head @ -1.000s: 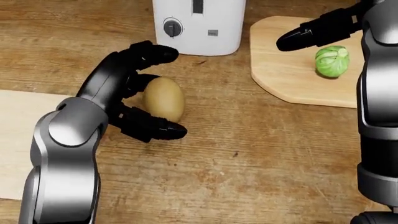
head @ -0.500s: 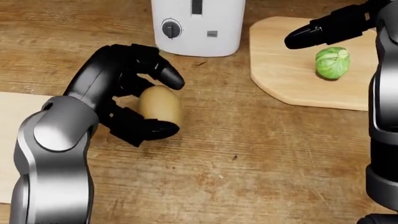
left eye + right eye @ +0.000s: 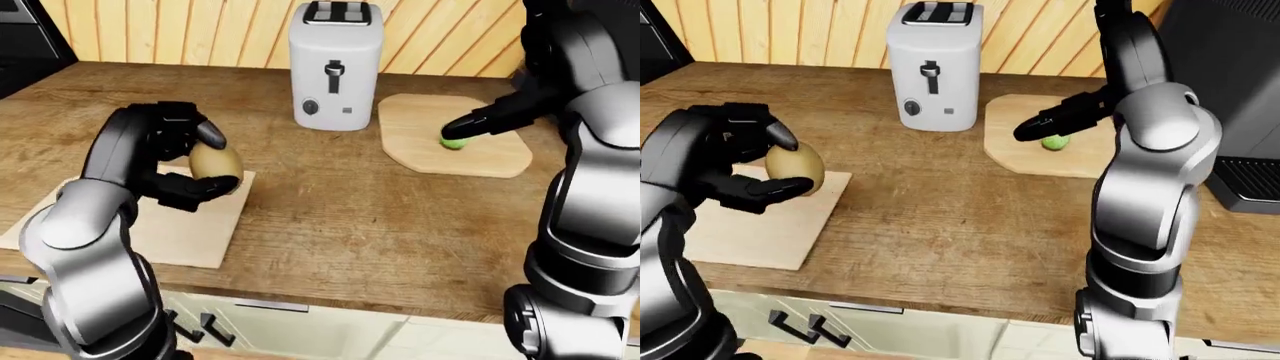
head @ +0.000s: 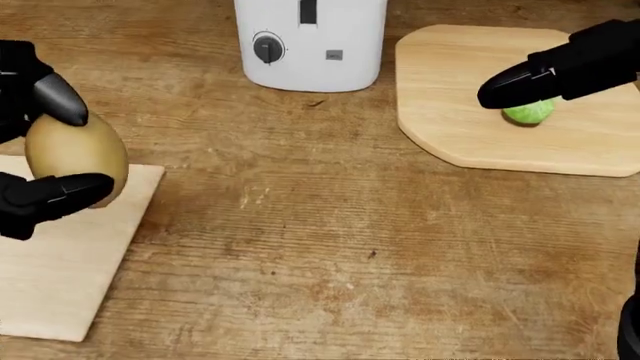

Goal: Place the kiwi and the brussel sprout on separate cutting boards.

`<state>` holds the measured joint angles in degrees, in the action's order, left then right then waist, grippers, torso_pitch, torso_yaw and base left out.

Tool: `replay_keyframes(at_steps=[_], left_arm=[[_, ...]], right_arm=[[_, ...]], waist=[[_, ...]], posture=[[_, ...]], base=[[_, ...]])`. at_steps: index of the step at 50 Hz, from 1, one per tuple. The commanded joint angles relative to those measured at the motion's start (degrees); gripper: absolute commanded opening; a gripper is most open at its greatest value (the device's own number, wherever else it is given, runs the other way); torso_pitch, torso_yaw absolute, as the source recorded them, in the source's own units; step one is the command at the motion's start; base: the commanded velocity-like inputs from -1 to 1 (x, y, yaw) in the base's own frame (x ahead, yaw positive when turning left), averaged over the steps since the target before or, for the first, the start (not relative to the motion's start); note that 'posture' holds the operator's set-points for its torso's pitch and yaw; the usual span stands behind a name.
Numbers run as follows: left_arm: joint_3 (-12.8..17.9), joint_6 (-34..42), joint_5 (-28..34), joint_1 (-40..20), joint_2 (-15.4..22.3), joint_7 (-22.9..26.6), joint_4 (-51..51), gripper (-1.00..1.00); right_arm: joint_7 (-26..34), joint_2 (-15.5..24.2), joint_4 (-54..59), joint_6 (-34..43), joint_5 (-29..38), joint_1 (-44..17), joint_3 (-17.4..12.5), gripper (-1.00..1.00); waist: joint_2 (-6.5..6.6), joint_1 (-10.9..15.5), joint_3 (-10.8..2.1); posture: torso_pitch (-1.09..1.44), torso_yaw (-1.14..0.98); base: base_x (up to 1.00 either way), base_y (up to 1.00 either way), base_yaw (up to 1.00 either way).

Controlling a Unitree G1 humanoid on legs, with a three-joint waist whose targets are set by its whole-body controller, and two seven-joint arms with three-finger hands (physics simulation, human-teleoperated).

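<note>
My left hand [image 4: 45,154] is shut on the tan kiwi [image 4: 78,154] and holds it in the air above the right edge of the pale left cutting board [image 4: 60,262]. It also shows in the left-eye view [image 3: 212,161]. The green brussel sprout [image 4: 530,112] lies on the right cutting board [image 4: 470,90]. My right hand [image 4: 555,71] hovers just above the sprout with fingers extended, partly hiding it, not gripping it.
A white toaster [image 4: 310,41] stands at the top of the head view between the two boards. A wooden slat wall [image 3: 240,30] backs the wooden counter [image 4: 300,225]. The counter's near edge [image 3: 330,304] has drawers below it.
My left hand closed on the kiwi, lifted it off the counter and carried it left over the left board. The right hand lowered over the sprout. The camera shifted slightly.
</note>
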<state>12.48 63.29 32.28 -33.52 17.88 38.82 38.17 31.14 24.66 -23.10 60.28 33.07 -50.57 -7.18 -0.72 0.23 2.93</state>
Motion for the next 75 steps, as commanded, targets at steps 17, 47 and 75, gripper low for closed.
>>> replay_keyframes(at_steps=[17, 47, 75], left_arm=[[6.4, -9.9, -14.6, 7.6, 5.7, -13.3, -7.0, -0.51], [8.2, -13.1, -16.0, 13.3, 5.2, -14.3, -6.8, 0.12], [7.9, -4.8, -15.2, 8.4, 8.6, -10.9, -0.5, 0.40]], right_arm=[[1.1, -1.2, -0.8, -1.4, 3.9, -3.5, 0.3, 1.00], [0.7, -2.0, 0.1, -2.9, 4.5, -3.1, 0.0, 1.00], [2.0, -1.1, -0.4, -1.5, 5.0, -4.3, 0.1, 1.00]], waist=[[1.03, -0.1, -1.72], [1.44, -0.2, -1.93], [1.39, -0.3, -1.73]], posture=[[0.00, 0.00], [0.00, 0.00], [0.00, 0.00]], base=[[0.00, 0.00, 0.00], [0.00, 0.00, 0.00], [0.00, 0.00, 0.00]])
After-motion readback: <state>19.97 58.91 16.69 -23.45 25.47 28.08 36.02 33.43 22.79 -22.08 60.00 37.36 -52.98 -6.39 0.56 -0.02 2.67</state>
